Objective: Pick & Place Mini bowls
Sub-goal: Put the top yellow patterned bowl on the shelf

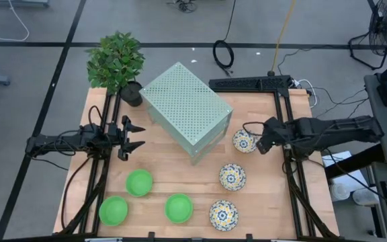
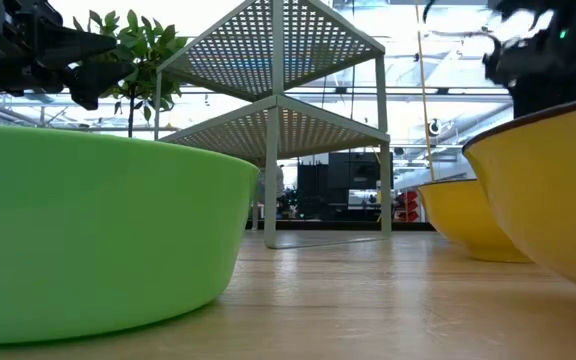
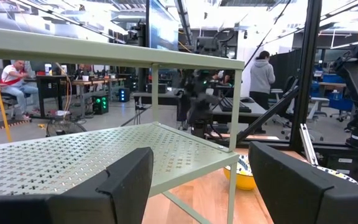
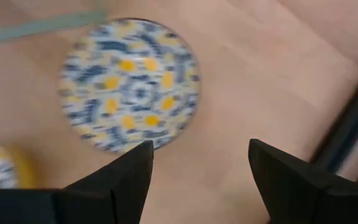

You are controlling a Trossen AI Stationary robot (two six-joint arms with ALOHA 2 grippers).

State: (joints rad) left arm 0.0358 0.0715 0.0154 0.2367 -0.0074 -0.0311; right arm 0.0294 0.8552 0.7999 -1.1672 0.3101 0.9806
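A green mini bowl (image 2: 88, 230) is seen closest in the low view, with yellow-sided bowls (image 2: 543, 185) beside it. Three plain green bowls (image 1: 139, 182) are set at the table's (image 1: 180, 161) front left, and three floral bowls (image 1: 232, 177) run up the right. Behind them the pale green perforated box (image 1: 185, 107) is placed, with a potted plant (image 1: 116, 62) at the back corner. The right gripper (image 1: 260, 143) is held over the farthest floral bowl (image 4: 129, 84), fingers spread. The left gripper (image 1: 134, 135) is kept near the box's left, fingers apart.

Three green bowls (image 1: 139, 182), three floral bowls (image 1: 232, 177), one perforated box (image 1: 186, 110), one plant (image 1: 115, 60)
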